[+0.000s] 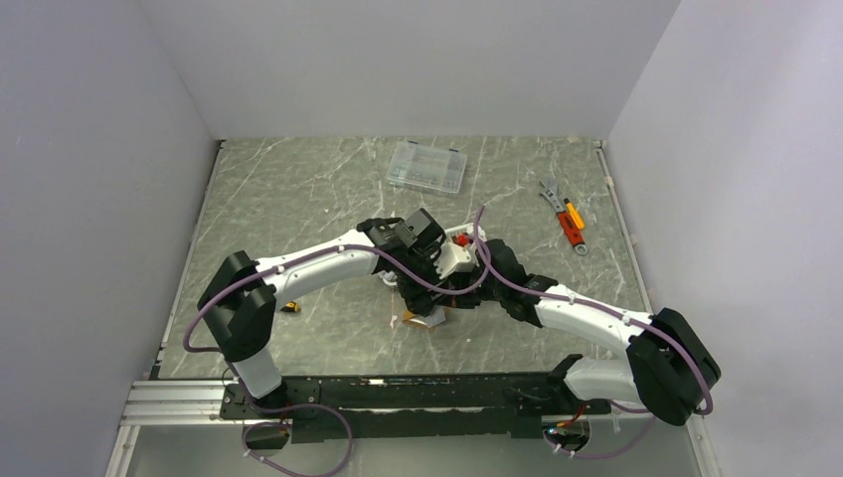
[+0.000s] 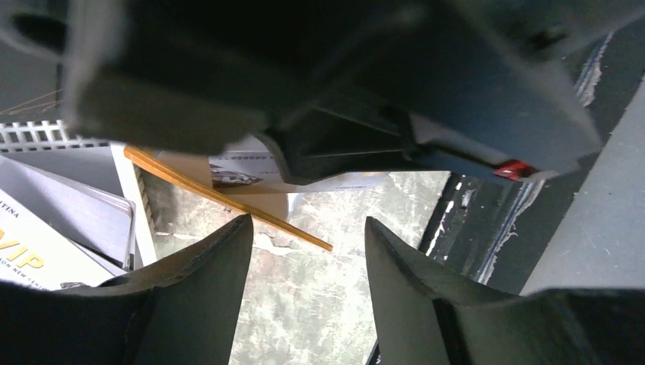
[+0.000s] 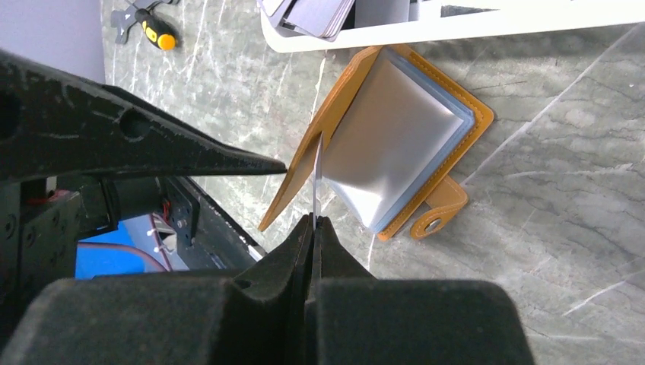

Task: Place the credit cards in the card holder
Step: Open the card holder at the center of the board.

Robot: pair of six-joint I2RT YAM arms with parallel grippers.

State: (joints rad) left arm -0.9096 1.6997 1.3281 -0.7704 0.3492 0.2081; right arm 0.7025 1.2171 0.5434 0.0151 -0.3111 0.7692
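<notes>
Roughly at the middle of the tabletop [image 1: 298, 199], a little toward its near edge, the card holder [image 3: 395, 144] lies open, its orange cover spread and its clear inner sleeves facing up, with the snap tab turned out at one side. Both arms meet over it and hide most of it from above; only a scrap of orange [image 1: 425, 319] shows under them. The right gripper [image 3: 314, 220] is pinched tight on a card [image 3: 315, 175], seen edge-on as a thin pale line. That card stands upright, with its far end between the raised orange flap and the stack of sleeves. A black pointed part [image 3: 190, 152] comes in from the side of the right wrist view, its tip just beside that flap; whether they touch cannot be told. The left gripper [image 2: 308, 228] stands with its fingers wide apart and nothing between them, and the orange edge of the holder [image 2: 228, 201] runs slantwise just past the fingertips. The other credit cards [image 2: 46, 243] lie in a white basket [image 3: 456, 23], just beside the holder on its far side, one of them marked VIP in gold letters. A clear compartment box [image 1: 427, 167] sits near the far edge. An orange-handled tool [image 1: 565, 216] lies toward the right edge, well apart from the holder.
</notes>
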